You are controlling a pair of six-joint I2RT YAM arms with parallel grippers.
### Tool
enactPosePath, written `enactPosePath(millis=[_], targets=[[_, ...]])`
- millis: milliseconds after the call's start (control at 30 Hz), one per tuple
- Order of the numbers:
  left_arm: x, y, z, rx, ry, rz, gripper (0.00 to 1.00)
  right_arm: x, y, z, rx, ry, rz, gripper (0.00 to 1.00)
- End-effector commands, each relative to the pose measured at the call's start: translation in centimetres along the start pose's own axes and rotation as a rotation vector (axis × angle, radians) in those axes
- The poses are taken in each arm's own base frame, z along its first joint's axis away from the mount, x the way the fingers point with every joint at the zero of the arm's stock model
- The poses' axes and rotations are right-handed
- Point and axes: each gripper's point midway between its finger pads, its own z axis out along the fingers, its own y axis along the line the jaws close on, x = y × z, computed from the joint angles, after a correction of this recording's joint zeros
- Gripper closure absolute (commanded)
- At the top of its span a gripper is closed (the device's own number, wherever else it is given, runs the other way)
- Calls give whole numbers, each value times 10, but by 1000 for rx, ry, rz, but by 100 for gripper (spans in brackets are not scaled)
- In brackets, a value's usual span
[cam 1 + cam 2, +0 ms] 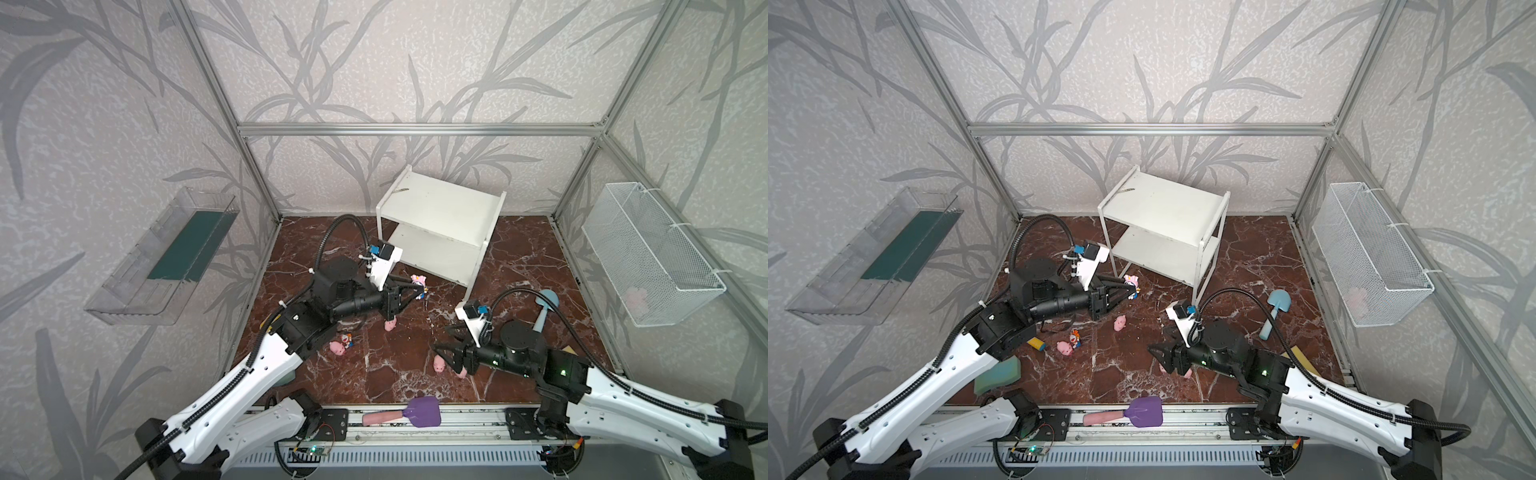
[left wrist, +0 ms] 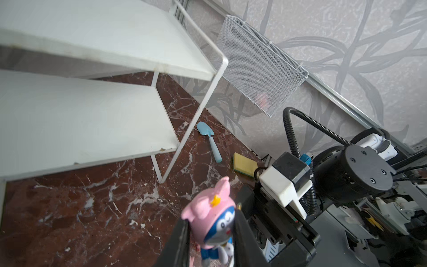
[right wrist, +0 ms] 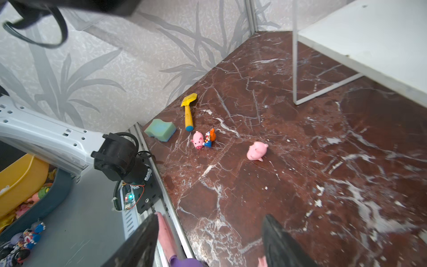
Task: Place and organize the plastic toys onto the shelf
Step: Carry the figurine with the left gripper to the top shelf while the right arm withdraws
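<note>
A: Starting on the left: what is my left pincer [image 1: 415, 291] doing?

B: On my screen it is clamped tight on the pink-hatted figure [image 1: 419, 281]. In the left wrist view I see the figure pinched between the two black fingers [image 2: 181, 240].

A: And around it?

B: Back along that arm, well behind the pincer, a pig [image 1: 337, 348] and the orange-hatted figure [image 1: 347, 341] sit touching each other on the floor. A second pig [image 1: 390, 325] lies just beside the pincer's base, on the side nearer the front rail.

A: Where do I find the shelf [image 1: 440, 199]?

B: Just ahead of the left pincer's fingertips and a little to their right, standing at an angle to the back wall. In the wrist view both its boards face the held figure.

A: Now my right pincer [image 1: 442, 340]?

B: Its jaws stand wide apart and grip nothing; I see that plainly in the right wrist view. A third pig [image 1: 439, 365] lies just beside its fingertips, toward the front rail. A fourth pig [image 1: 461, 372] is half hidden under the pincer's body. I cannot tell whether either pig touches a finger. The shelf stands farther from this pincer, ahead of it.

A: Anything else I should note?

B: A purple shovel [image 1: 419, 411] lies on the front rail, well behind both pincers. A blue shovel [image 1: 544, 307] lies to the right of the right pincer, beyond its arm.
</note>
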Motion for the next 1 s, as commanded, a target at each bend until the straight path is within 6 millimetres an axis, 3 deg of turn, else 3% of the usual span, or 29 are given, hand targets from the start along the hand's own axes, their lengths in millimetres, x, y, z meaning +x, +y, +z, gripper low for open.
enactPosePath(millis=[0, 167, 233, 400, 633, 967], targets=[[-29, -6, 3, -10, -23, 117, 80, 21, -34, -28, 172, 69, -48, 22], [-67, -11, 24, -5, -49, 187, 82, 21, -54, -68, 286, 47, -63, 13], [-78, -15, 35, 14, -64, 230, 82, 19, -59, -82, 317, 33, -68, 1], [-97, -12, 64, -6, -86, 309, 85, 10, -63, -107, 342, -31, -73, 1], [-107, -7, 102, -2, -99, 401, 86, -16, -56, -136, 347, -100, -87, 1], [-102, 6, 139, 18, -115, 480, 87, -47, -43, -170, 340, -155, -150, 1]])
